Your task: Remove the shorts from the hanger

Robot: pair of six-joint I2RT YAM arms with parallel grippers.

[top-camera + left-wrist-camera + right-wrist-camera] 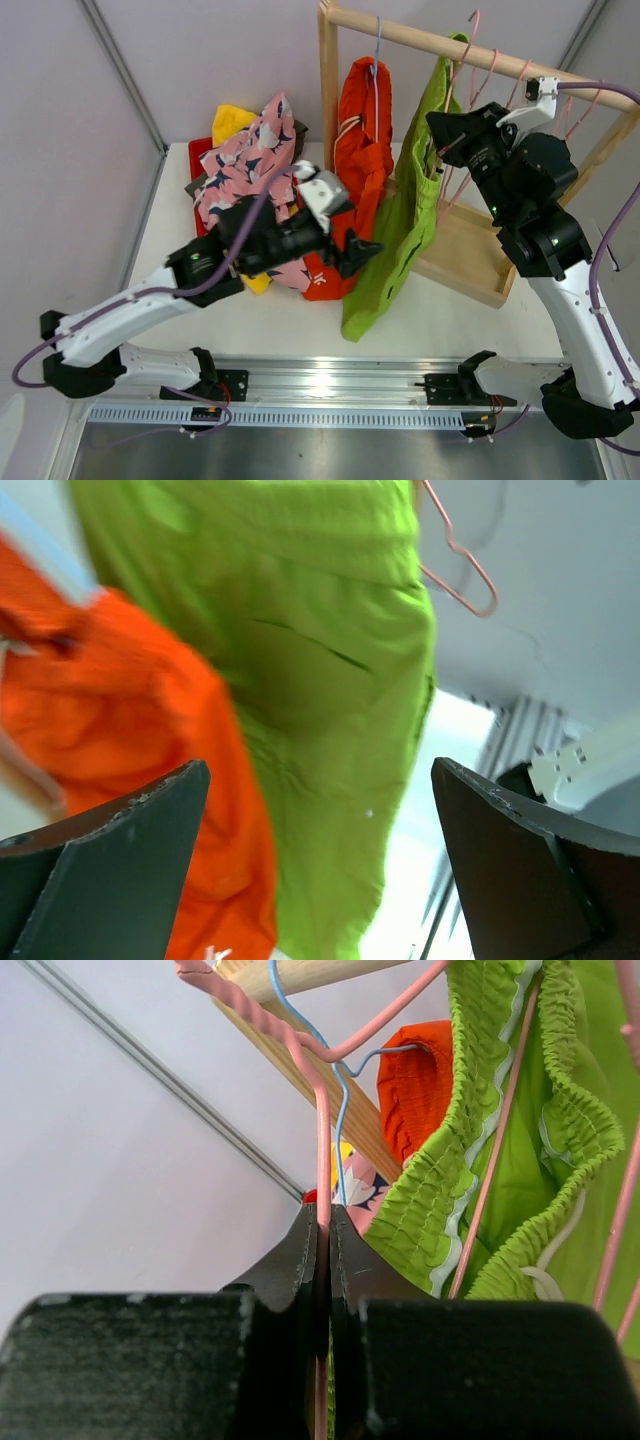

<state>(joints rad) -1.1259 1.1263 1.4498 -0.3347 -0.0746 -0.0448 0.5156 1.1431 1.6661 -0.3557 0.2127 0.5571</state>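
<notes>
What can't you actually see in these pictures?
- Top view: yellow shorts mostly buried under pink patterned shorts; left arm covers part of the orange shorts.
- Right wrist view: lime green shorts partly hidden behind the shut jaws.
- Left wrist view: lime green shorts blurred, cut off at top.

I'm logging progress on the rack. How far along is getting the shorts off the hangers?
Done: pink patterned shorts and yellow shorts lie piled back left, off the rail. In hand: right gripper shut on a pink hanger beside the lime green shorts; left gripper open before them. Left: lime green and orange shorts hang from the rail.
</notes>
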